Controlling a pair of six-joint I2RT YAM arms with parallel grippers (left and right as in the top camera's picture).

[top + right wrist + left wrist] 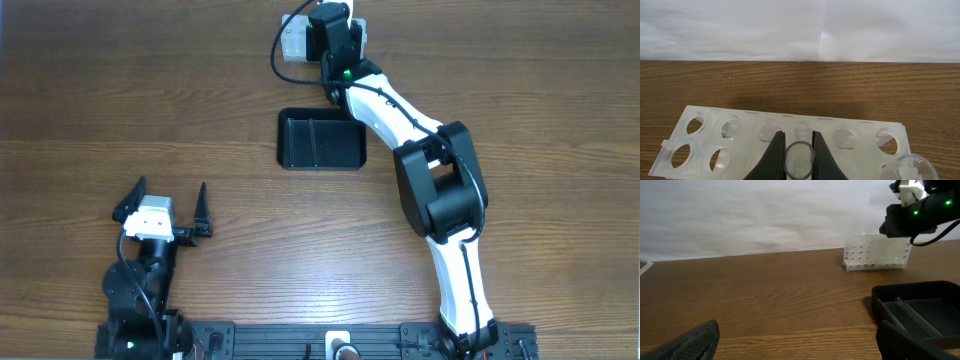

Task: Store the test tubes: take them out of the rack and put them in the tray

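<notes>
On the desk (pixel 150 80), the rack (pixel 296 38) stands at the far edge, with the tray (pixel 340 145) just before it. The right gripper (pixel 798 141) sits over the rack, around a test tube (pixel 799 161). The left gripper (pixel 171 184) lies well left of the tray.

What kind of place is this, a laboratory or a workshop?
Probably a robot test bench set up like a small lab: a wooden table, a white test tube rack, a black tray and a plain white backdrop.

Table (pixel 150 100): wood-grain surface, smooth, low satin sheen. 
Rack (pixel 747 147): translucent white plastic, frosted finish. 
Tray (pixel 284 140): black plastic, slightly glossy. 
Test tube (pixel 799 162): clear and smooth; glass or plastic not determinable. 
Right gripper (pixel 798 140) fingers (pixel 774 157): black, matt. 
Right arm shell (pixel 400 110): white, glossy plastic.
</notes>
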